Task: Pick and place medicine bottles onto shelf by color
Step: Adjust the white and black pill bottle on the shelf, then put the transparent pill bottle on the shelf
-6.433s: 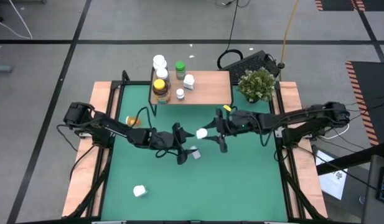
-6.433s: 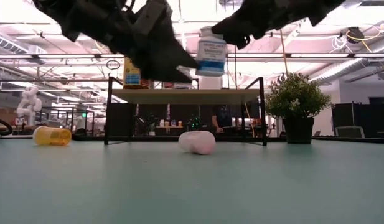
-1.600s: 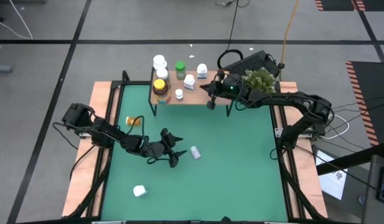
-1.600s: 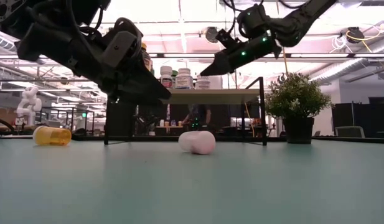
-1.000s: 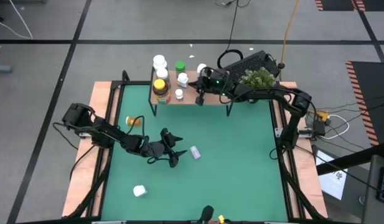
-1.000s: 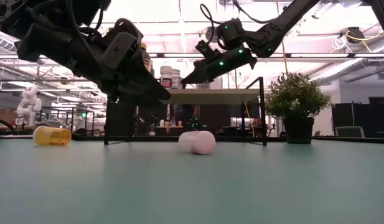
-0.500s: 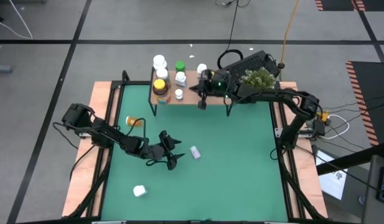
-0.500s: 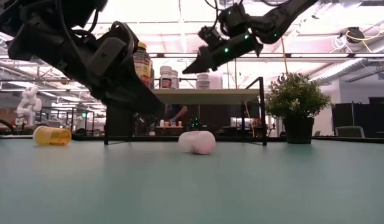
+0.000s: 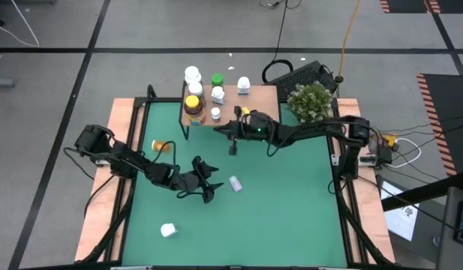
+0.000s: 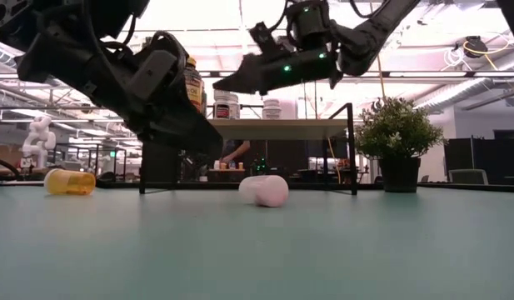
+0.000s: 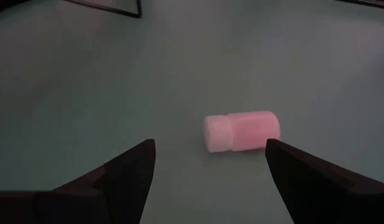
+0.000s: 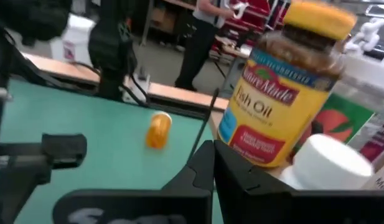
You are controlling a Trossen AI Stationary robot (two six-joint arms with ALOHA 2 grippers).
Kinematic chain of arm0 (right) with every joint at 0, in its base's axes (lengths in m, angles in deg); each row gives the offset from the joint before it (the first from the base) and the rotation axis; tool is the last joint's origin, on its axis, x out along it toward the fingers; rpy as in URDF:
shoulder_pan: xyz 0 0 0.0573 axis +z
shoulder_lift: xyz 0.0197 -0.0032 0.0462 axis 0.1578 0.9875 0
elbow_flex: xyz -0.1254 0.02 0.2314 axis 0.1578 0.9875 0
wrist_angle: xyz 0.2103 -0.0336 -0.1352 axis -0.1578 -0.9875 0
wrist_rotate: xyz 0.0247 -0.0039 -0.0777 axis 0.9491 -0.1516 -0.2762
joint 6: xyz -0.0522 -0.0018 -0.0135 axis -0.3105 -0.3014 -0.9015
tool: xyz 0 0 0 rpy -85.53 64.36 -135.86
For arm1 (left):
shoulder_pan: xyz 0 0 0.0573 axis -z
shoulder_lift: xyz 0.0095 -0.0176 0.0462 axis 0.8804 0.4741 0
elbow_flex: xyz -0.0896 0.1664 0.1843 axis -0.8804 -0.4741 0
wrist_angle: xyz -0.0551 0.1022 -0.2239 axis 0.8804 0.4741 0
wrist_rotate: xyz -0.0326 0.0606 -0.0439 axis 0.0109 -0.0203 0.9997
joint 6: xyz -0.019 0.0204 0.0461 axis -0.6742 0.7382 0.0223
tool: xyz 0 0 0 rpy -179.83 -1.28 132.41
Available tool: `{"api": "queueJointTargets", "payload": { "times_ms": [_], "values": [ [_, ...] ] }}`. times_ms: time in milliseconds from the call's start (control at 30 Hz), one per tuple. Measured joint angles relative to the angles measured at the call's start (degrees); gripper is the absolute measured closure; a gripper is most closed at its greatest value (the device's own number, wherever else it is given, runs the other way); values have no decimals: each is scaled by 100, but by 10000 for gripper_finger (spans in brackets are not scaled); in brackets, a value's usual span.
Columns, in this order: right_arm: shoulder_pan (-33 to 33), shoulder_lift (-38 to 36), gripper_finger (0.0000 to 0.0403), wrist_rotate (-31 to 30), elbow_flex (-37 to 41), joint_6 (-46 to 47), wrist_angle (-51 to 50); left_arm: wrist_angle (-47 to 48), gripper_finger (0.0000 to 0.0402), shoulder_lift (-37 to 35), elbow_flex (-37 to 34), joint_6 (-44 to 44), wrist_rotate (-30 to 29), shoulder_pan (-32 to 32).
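Observation:
On the light wood shelf [image 9: 261, 105] several medicine bottles stand upright: white ones [image 9: 192, 73], one with a green cap [image 9: 217, 79] and an amber one with a yellow lid [image 12: 276, 93]. A white bottle [image 11: 241, 132] lies on its side on the green table. My left gripper [image 11: 209, 148] hovers open just short of it, one finger off each end. My right gripper [image 9: 222, 130] is shut and holds nothing. It points level toward the table's left, just in front of the shelf's near edge. An orange bottle [image 9: 162, 145] lies on its side to the left.
Another white bottle [image 9: 168, 230] sits near the table's front left. A potted plant [image 9: 310, 101] stands at the back right beside the shelf. The shelf's black legs [image 10: 353, 150] stand on the table's far part. A person shows in the room beyond [image 12: 201, 31].
My right gripper has drawn back off the shelf top toward the table's near edge and a little to the left, staying shut with nothing in it. It now points more level. The bottles on the shelf stay upright.

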Motion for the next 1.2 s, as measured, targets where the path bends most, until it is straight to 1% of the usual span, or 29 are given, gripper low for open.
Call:
{"api": "queueJointTargets", "payload": {
  "times_ms": [133,200,433,733,933,1033,1133,1200],
  "values": [
    [107,254,403,-581,-128,-207,-62,66,96,0,0,-27,-17,-16],
    [105,318,403,-712,-128,-227,-51,123,96,0,-1,-25,-15,-7],
    [-127,340,403,-740,-132,-192,91,127,96,0,0,-51,-21,-12],
    [-493,340,403,-709,-132,-13,2,126,96,0,0,-39,-19,-12],
    [-422,271,403,-673,-132,93,-86,139,96,0,0,-51,-32,-12],
    [-287,11,403,-415,-132,224,-569,393,96,0,0,-191,-320,-4],
    [-99,-417,403,-361,-130,350,-1431,951,96,-110,0,-348,-514,44],
    [41,-748,403,-214,-132,452,-2112,1122,96,-242,0,-407,-518,119]
  ]
}}
